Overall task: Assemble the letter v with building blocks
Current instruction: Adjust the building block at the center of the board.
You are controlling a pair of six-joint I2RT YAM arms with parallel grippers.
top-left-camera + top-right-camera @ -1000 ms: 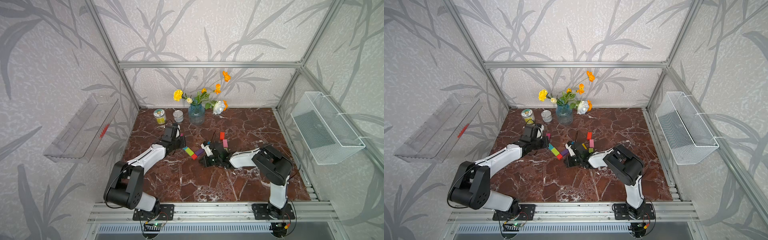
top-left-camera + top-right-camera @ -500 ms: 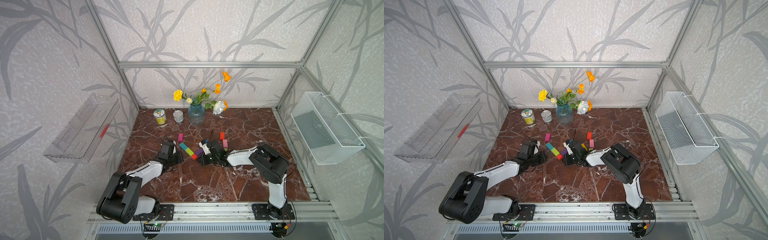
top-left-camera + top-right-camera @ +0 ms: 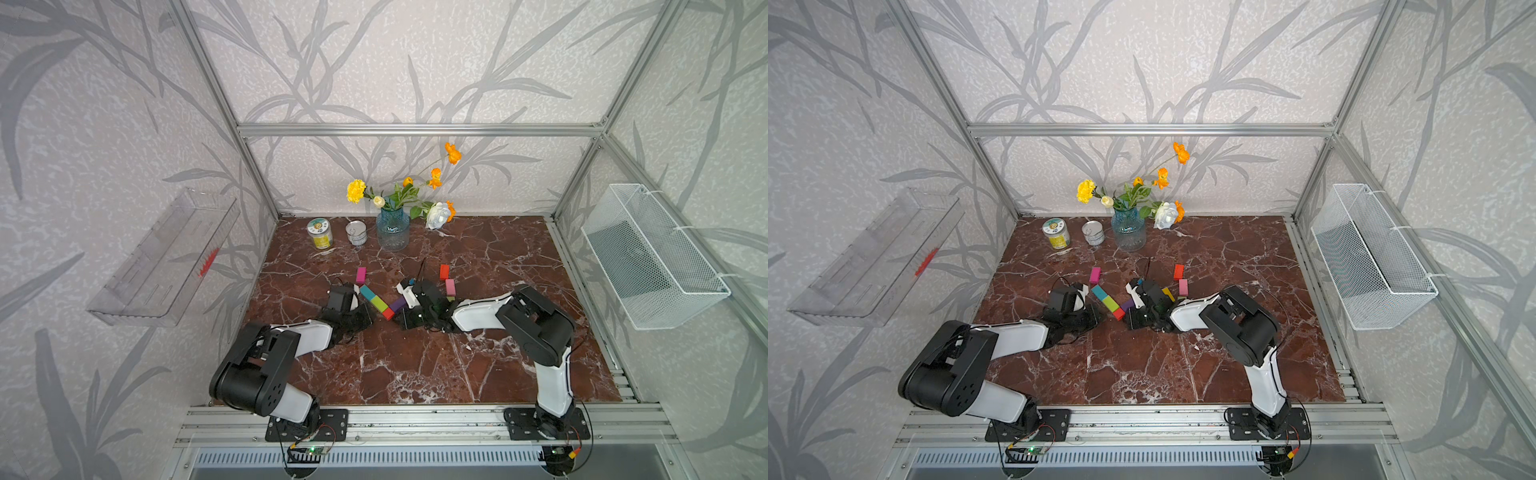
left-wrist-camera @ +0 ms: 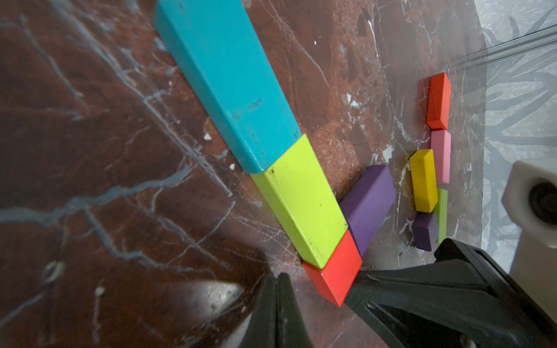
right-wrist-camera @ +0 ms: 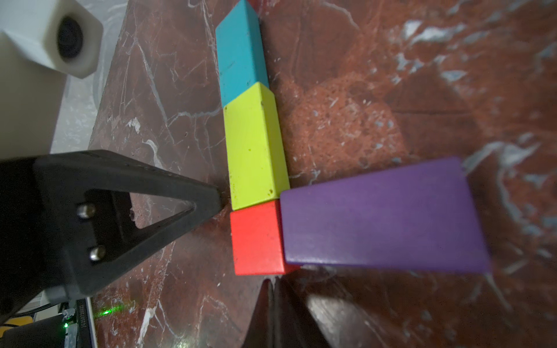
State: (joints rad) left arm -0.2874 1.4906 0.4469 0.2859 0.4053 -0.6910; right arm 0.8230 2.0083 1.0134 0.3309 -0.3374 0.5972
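Both claws are pressed together; nothing is pinched.

The left claw (image 4: 277, 280) is set low, with the red cube (image 4: 334, 277) just ahead of its tips. From that cube the lime bar (image 4: 301, 199) and the teal bar (image 4: 229, 78) are laid end to end, touching, their long axes running straight away from this claw. The magenta bar (image 3: 360, 275) is left apart, beyond the teal end.

The right claw (image 5: 272, 286) is set at the cube's near edge; contact cannot be told. The purple bar (image 5: 382, 217) is butted against the cube, its long axis running off sideways across this claw's reach.

The yellow bar (image 4: 423, 180), pink bar (image 4: 440, 156) and red bar (image 4: 438, 101) are scattered past the purple bar's far end.

Judged: the second stroke is to be lengthened, with the right arm nearer and its claw to be spread first.

No writing is seen on the blocks. The label on the can (image 3: 319, 234) is too small to be read.
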